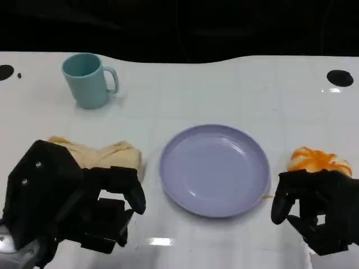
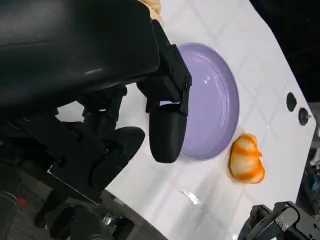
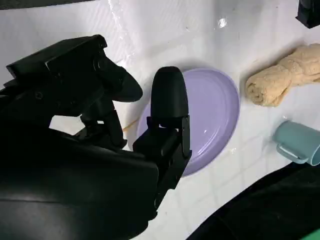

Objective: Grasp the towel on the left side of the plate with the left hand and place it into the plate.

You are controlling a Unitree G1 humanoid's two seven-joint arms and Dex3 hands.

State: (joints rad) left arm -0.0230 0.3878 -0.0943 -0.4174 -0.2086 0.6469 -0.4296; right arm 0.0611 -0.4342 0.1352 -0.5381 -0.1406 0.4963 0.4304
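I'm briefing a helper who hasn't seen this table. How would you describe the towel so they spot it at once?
Start at the round lilac plate in the middle of the white table. Just off the plate's left edge, below the light blue mug, lies the towel, partly behind the left hand. It is a pale tan, rolled, soft cloth, unlike the orange-and-white object to the plate's right.

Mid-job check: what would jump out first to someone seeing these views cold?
The empty lavender plate at the table's centre draws the eye first. Left of it lies a rolled beige towel, with the black left hand just in front of it, holding nothing. Right of the plate sits an orange-and-white bread roll behind the right hand, and a teal mug stands at far left.
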